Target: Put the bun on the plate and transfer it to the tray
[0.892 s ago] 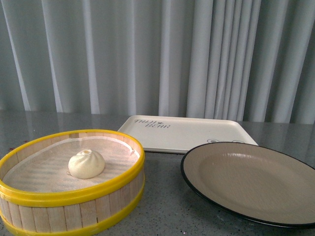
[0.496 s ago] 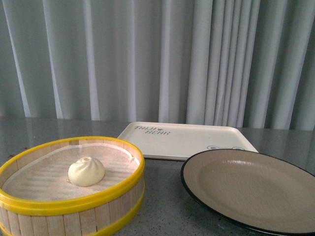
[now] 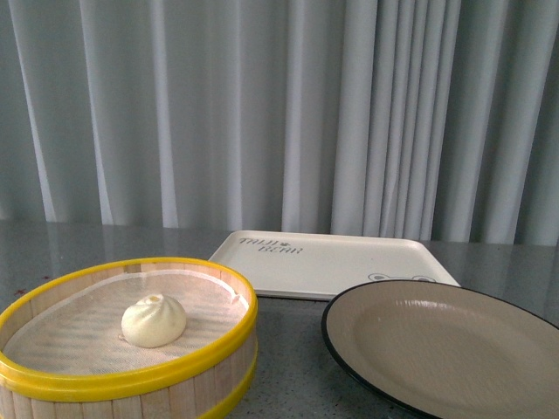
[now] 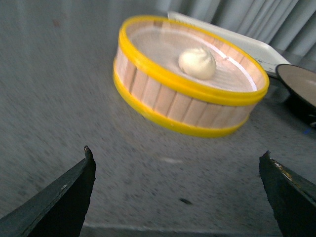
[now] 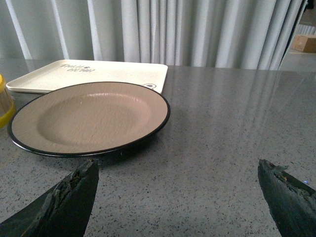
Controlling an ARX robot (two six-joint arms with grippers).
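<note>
The cream-white bun (image 3: pixel 154 320) (image 4: pixel 197 62) lies inside a round yellow-rimmed wooden-slat steamer basket (image 3: pixel 179 380) (image 4: pixel 168 103) at the front left. To its right rests the tan plate (image 3: pixel 445 349) (image 5: pixel 81 116) with a thin black rim, empty. Behind both lies the cream tray (image 3: pixel 336 257) (image 5: pixel 128 74) with grey lettering. My left gripper (image 4: pixel 176 153) is open above bare table, short of the basket. My right gripper (image 5: pixel 177 165) is open over bare table beside the plate. Neither arm shows in the front view.
The grey speckled tabletop (image 5: pixel 222 128) stretches past the plate. White curtains (image 3: pixel 279 105) hang behind the table. A cardboard box (image 5: pixel 306 43) sits far off beyond the table.
In the front view the basket, plate and tray have all slid lower in the picture, as the camera's aim rose. The objects keep their places relative to one another.
</note>
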